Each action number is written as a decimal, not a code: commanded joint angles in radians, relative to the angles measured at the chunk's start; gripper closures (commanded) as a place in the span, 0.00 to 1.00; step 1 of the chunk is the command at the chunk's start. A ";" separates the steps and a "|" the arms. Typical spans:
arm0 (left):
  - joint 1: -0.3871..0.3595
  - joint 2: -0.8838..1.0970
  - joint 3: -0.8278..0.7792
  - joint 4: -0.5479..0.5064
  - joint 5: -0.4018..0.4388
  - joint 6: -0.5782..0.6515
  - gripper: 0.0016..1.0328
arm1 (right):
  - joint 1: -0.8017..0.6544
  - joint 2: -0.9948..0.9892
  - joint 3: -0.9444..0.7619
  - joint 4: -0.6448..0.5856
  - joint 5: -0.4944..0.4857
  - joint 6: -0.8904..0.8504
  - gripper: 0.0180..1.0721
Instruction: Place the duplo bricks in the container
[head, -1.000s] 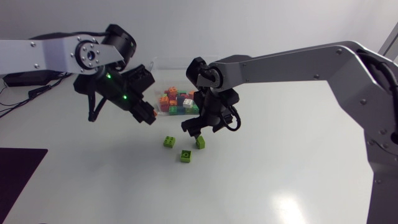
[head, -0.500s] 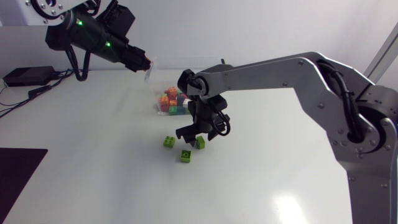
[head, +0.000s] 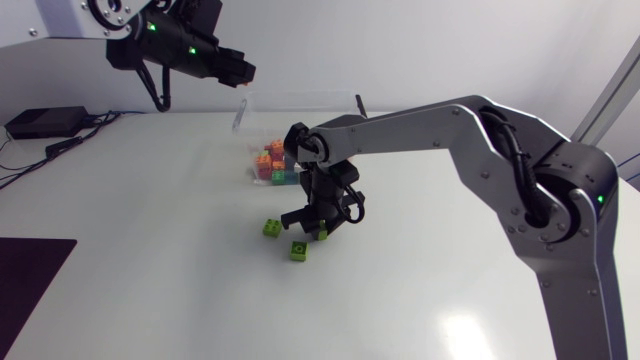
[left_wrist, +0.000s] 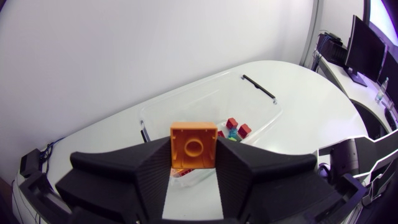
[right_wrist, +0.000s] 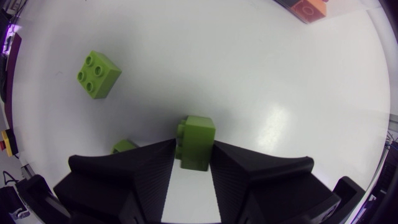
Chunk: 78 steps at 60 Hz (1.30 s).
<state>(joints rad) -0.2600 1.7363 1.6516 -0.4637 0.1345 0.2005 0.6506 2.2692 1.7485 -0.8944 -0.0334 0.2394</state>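
Observation:
My left gripper (left_wrist: 193, 163) is shut on an orange brick (left_wrist: 193, 145) and hangs high over the clear container (left_wrist: 249, 102). In the head view it is the left gripper (head: 243, 72) above the back left corner of the container (head: 250, 110), which holds several coloured bricks (head: 272, 165). Down on the table in front of the container, my right gripper (head: 318, 228) has its fingers against both sides of a green brick (right_wrist: 199, 134). Two more green bricks (head: 271, 228) (head: 299, 250) lie loose beside it.
A black pad (head: 30, 265) lies at the table's left edge. White tabletop (head: 420, 260) stretches to the front and right of the bricks. Through the container's wall an orange brick (right_wrist: 309, 7) shows ahead of the right gripper.
The left arm has risen and swung back over the container's corner with the orange brick. The right gripper came down and closed on the green brick.

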 joint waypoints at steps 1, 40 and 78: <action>0.001 0.066 0.053 0.028 0.010 -0.041 0.73 | -0.008 0.024 0.005 -0.012 -0.005 0.008 0.72; -0.030 0.226 0.105 0.188 0.007 -0.061 0.05 | -0.158 -0.353 -0.007 -0.058 0.013 -0.095 0.75; -0.031 -0.218 -0.438 0.106 0.100 0.421 0.05 | -0.183 -0.381 0.178 0.077 0.024 -0.130 0.74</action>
<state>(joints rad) -0.2848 1.5429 1.2701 -0.3431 0.2134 0.5385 0.4686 1.8885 1.8980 -0.8398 -0.0189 0.1261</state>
